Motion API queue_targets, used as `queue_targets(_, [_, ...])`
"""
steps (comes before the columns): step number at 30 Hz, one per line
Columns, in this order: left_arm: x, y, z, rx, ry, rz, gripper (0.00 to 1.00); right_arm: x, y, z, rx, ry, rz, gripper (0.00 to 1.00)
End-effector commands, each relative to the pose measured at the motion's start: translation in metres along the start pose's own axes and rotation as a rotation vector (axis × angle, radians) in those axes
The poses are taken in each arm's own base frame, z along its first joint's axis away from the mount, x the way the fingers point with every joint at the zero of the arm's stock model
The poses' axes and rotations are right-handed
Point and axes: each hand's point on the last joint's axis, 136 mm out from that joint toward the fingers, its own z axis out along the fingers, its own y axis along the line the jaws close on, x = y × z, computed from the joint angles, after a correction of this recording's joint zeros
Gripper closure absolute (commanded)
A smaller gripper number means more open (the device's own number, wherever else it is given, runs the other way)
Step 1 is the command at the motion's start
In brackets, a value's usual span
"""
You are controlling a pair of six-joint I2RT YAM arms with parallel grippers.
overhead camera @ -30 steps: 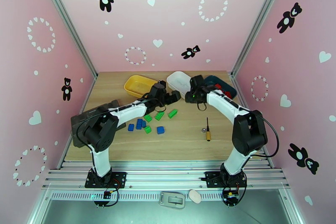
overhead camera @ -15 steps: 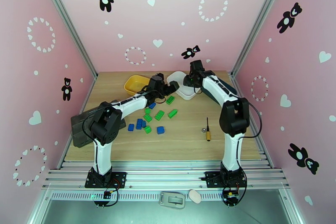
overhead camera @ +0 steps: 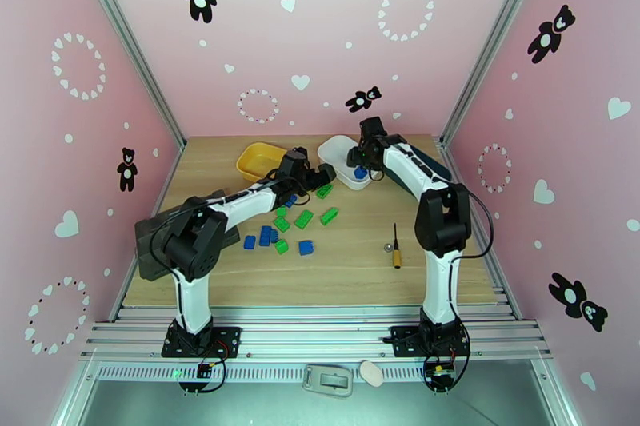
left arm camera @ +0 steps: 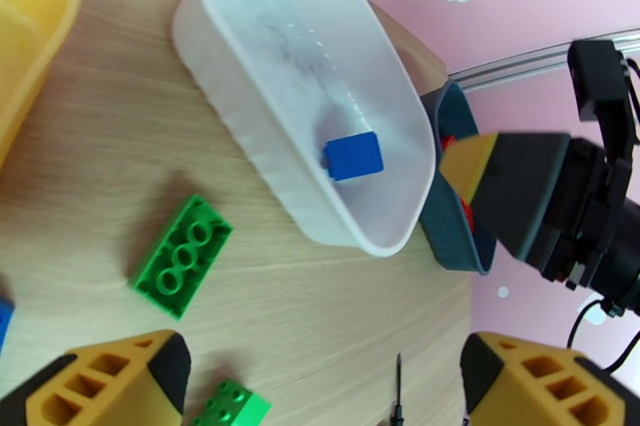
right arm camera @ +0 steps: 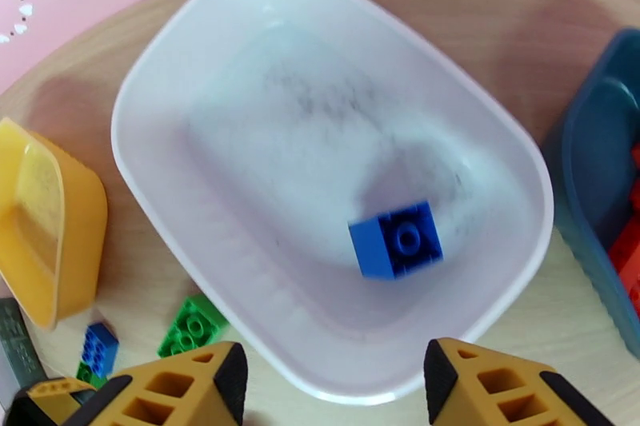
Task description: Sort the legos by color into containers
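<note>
Right pincer hangs over the white bin at the middle of the desk's far edge. Its fingers are apart, with nothing between them. Down in that bin lies one blue brick, hollow underside showing, resting on the floor toward the bin's right end.

Beside it, in the far right corner, the teal bin holds red bricks. The yellow bin sits left of the white one along the far edge, and I can make out nothing inside it.

Now the left pincer: spread wide, gripping nothing, poised above the desk just in front of the white bin. Under it lies a green brick, flipped so its hollow underside faces up, close to the bin's wall but not touching.

Nearer the middle of the desk, more green bricks and blue bricks lie loose in a scatter. A screwdriver rests toward the right side, and a grey organiser box sits at the left edge.
</note>
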Motion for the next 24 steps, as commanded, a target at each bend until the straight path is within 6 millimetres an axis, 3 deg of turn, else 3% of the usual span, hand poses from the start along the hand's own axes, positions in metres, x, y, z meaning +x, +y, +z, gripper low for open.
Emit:
queue_targets(1, [-0.008, -0.003, -0.031, -0.036, -0.059, 0.062, 0.05, -0.002, 0.021, -0.043, -0.031, -0.073, -0.062, 0.37])
queue_targets(11, [0.014, 0.041, -0.105, -0.183, -0.121, 0.109, 0.03, 0.069, 0.079, -0.081, -0.093, -0.087, -0.234, 0.28])
queue_targets(18, [0.029, 0.065, -0.152, -0.236, -0.166, 0.104, 0.01, 0.131, 0.109, -0.084, -0.119, -0.038, -0.327, 0.22])
queue_targets(19, [0.039, 0.078, -0.156, -0.258, -0.152, 0.099, 0.02, 0.14, 0.113, -0.085, -0.119, -0.032, -0.342, 0.21])
queue_targets(24, [0.052, 0.095, -0.173, -0.285, -0.148, 0.091, 0.01, 0.183, 0.131, -0.082, -0.118, 0.006, -0.401, 0.2])
